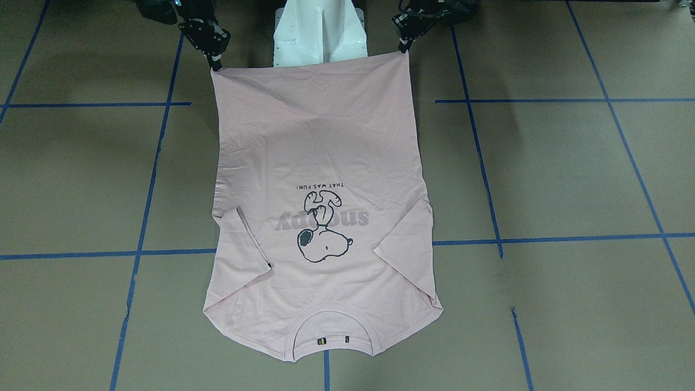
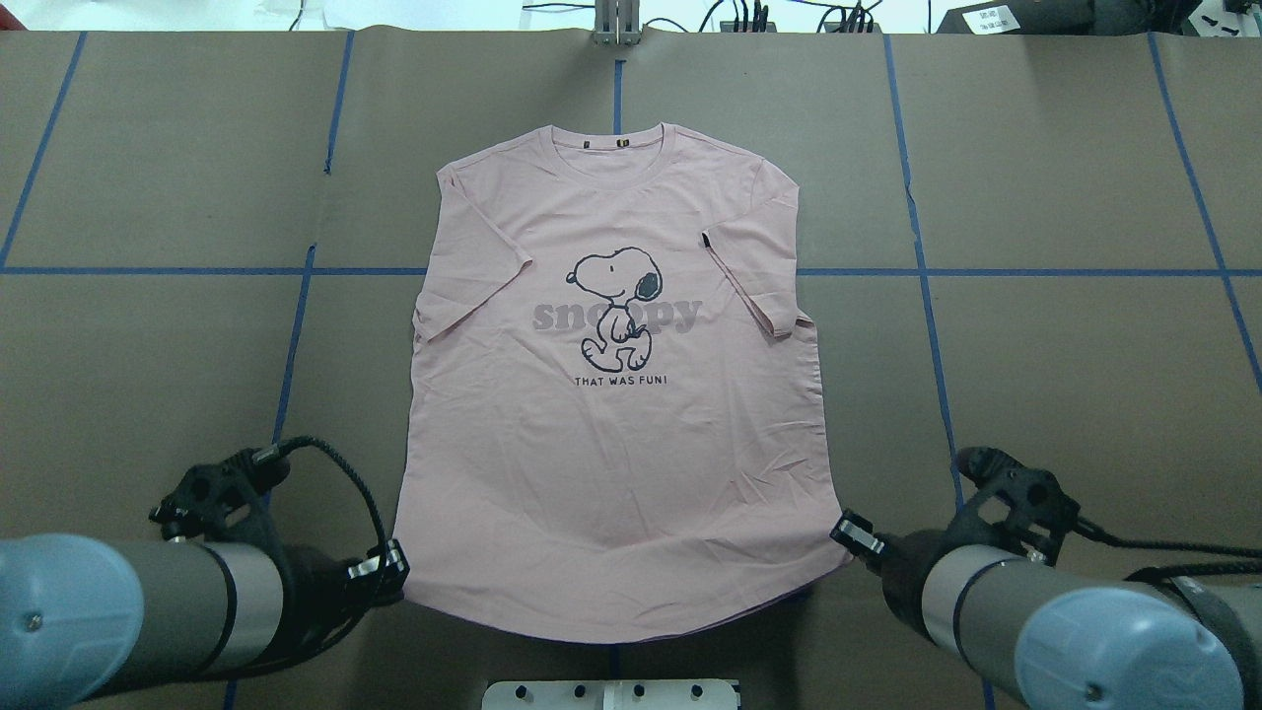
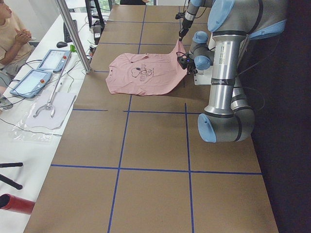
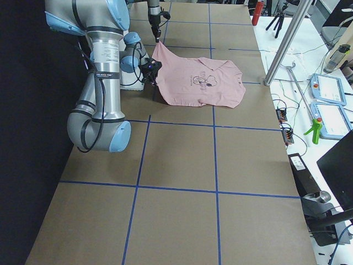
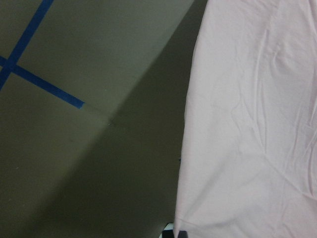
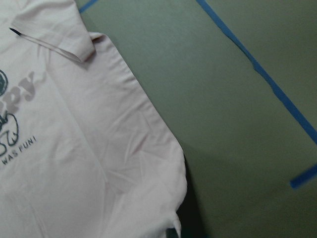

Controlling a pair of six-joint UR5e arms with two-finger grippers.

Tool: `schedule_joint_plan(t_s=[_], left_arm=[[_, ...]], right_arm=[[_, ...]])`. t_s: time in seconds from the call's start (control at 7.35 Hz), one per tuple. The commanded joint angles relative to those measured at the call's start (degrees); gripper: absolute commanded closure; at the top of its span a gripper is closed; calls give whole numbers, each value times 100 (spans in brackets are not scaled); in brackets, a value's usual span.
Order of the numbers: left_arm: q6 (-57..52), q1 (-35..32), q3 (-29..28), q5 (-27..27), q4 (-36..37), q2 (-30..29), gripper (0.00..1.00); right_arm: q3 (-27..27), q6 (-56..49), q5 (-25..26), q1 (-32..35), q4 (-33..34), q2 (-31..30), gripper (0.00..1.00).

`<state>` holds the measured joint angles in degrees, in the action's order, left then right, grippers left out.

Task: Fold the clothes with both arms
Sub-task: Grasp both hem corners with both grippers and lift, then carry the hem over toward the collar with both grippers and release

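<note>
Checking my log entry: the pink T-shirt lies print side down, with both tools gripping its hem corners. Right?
Wrong on one point: the T-shirt lies print side up; the overhead view shows the dog print facing the camera. The left tool and right tool do grip its hem corners.
</note>
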<state>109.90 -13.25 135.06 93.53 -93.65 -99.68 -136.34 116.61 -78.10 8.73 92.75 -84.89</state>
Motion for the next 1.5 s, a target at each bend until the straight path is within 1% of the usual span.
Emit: schedule_joint_plan(t_s=[0.0,0.14,0.27,0.41,0.54,0.68,0.82,0.95,1.09,1.22,1.36], left_arm=[[-1474,-1228,-1307,-10,32,-996,100],[-2133,-1633,-2020,-2,-3,-1444,100],[-2566,-1994,-2758,-54,-421,-1727,100],[-2831,-2284,-3610,-89,-1357,-1843,100],[-2990,-2531,-4323,-124,-1958,-2045,100],[-3270,-2699,-4931,-220,-2207,-2395,100],[-3456,-2831,-5293,-343,-2253,-2624,100],[-3640,-2928,-5506,-475,-2384,-2757,100],[-3773,-2946,-5934,-563,-2673,-2906,100],[-3783,-2947,-6313,-808,-2884,-3056,100],[-3792,-2947,-6438,-836,-2895,-3127,100]], right_arm=[[1436,-1416,-527,1387,-55,1134,100],[2384,-1996,-897,2038,-64,1689,100],[3220,-2498,-1179,2593,-108,2156,100],[4185,-2877,-1495,3068,-700,2535,100],[5048,-2898,-1646,3317,-1358,2817,100],[5700,-2934,-1839,3554,-1556,3211,100],[6377,-3117,-1919,3748,-1576,3720,100],[6853,-3162,-1963,3837,-1602,4064,100],[7154,-3171,-1964,3872,-1802,4207,100],[7418,-3180,-1964,3881,-1978,4330,100],[7525,-3180,-1964,3882,-1989,4357,100]])
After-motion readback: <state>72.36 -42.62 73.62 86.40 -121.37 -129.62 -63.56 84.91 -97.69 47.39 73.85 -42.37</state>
